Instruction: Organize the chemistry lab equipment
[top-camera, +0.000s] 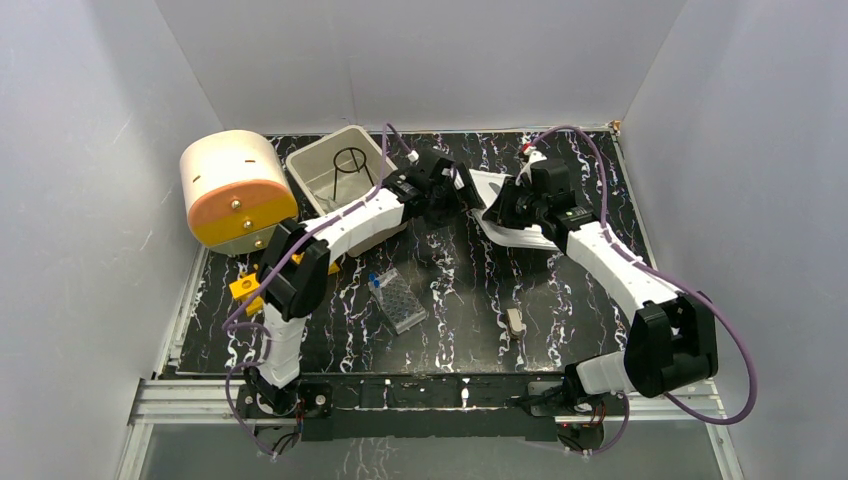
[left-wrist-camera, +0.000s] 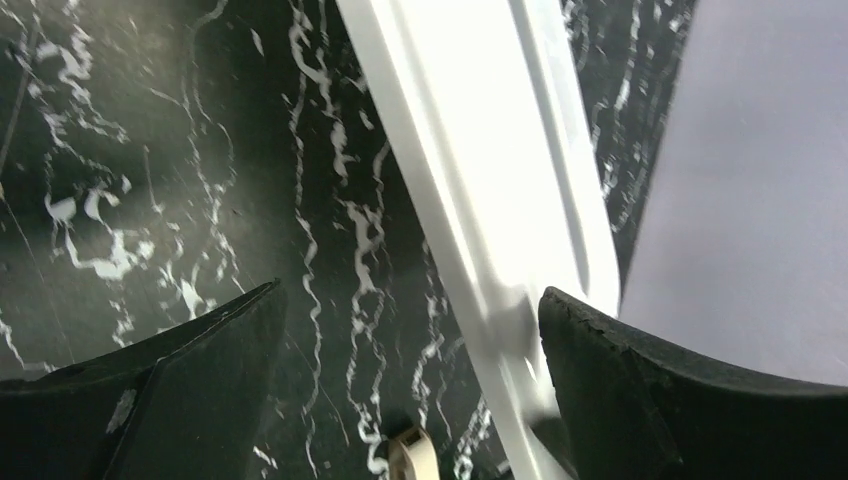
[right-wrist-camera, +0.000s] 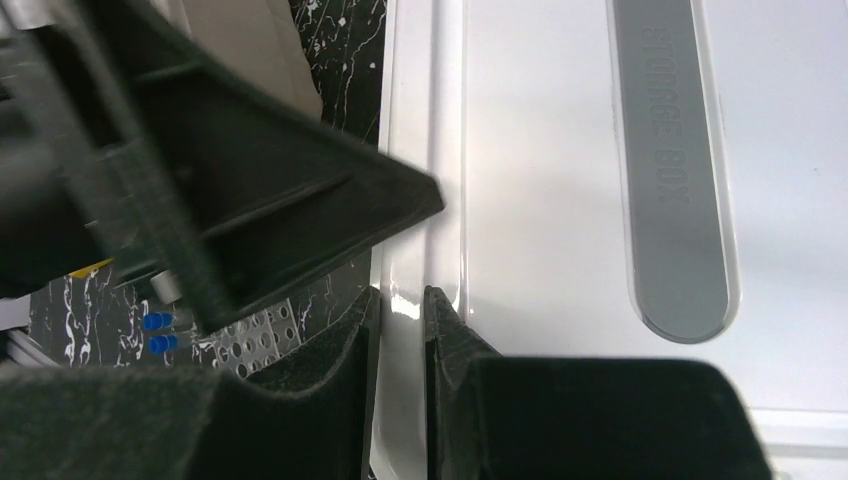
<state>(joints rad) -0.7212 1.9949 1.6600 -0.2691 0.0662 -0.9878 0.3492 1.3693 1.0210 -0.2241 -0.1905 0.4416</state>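
Black, white-veined stone makes up the desk (top-camera: 450, 340) in the overhead view. At upper left a beige tub (top-camera: 310, 170) holds the wire stand (top-camera: 350, 165), upright inside it. Left of the tub sits a big beige and orange drum (top-camera: 235, 190). The yellow rack (top-camera: 245, 287) pokes out at the left, partly hidden behind the left arm (top-camera: 345, 225). The clear well tray (top-camera: 402, 303) lies at lower centre with blue caps (top-camera: 375, 281) at its upper left corner. A small beige piece (top-camera: 515, 322) lies apart to its right, too small to identify. At upper centre the white lid (top-camera: 505, 237) sits tilted between the two arms. The right arm (top-camera: 610, 255) reaches it from the right, and the left jaws are at its left end.

In the left wrist view the jaws are spread wide. The lid (left-wrist-camera: 480, 150) runs from top centre to bottom right between the fingers (left-wrist-camera: 180, 380), its edge right against the right-hand one and well clear of the other. The beige piece (left-wrist-camera: 410, 455) shows at the bottom centre.

In the right wrist view the right jaws pinch the rim of the lid (right-wrist-camera: 540, 200) at bottom centre. Its grey slot (right-wrist-camera: 670, 180), lettered STORAGE BOX, runs down the right half. One black finger of the left jaws (right-wrist-camera: 250, 200) crosses the upper left, its tip at the lid's edge. The well tray (right-wrist-camera: 255, 335) and blue caps (right-wrist-camera: 155, 330) show at lower left.
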